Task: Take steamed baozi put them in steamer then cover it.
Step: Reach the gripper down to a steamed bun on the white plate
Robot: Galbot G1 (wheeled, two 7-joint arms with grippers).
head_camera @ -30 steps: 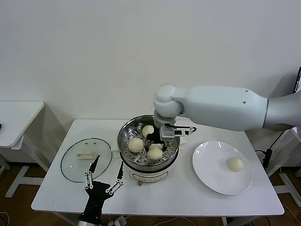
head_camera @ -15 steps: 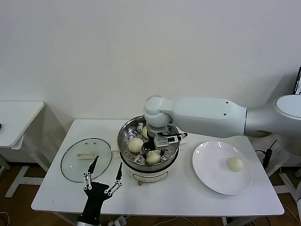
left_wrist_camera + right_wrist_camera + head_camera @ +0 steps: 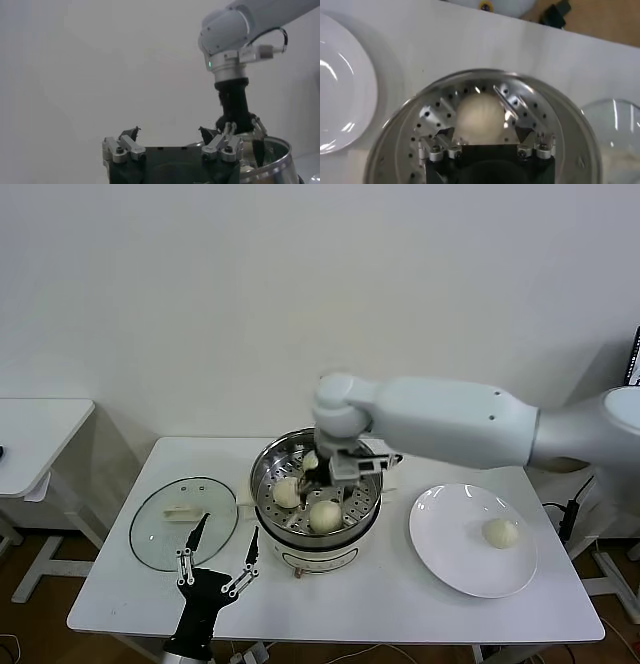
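Note:
The steamer [image 3: 268,467] stands mid-table with three baozi on its perforated tray: one left [image 3: 287,492], one front [image 3: 325,515], one at the back [image 3: 311,460], partly hidden by the arm. My right gripper [image 3: 319,484] reaches down into the pot, open, just above the tray. In the right wrist view the gripper [image 3: 485,134] has a baozi [image 3: 479,115] lying on the tray [image 3: 432,120] between its spread fingers. A fourth baozi [image 3: 500,532] lies on the white plate [image 3: 450,554]. The cover [image 3: 170,539] lies flat left of the steamer. My left gripper [image 3: 215,556] is open and empty.
The left gripper [image 3: 170,134] hovers over the table's front edge, between the cover and the steamer [image 3: 275,160]. A second white table [image 3: 35,429] stands at far left. A wall is close behind the table.
My right arm has swung and its gripper shifted slightly inside the pot. The front baozi now lies a little nearer the front of the tray. The left arm has not moved.

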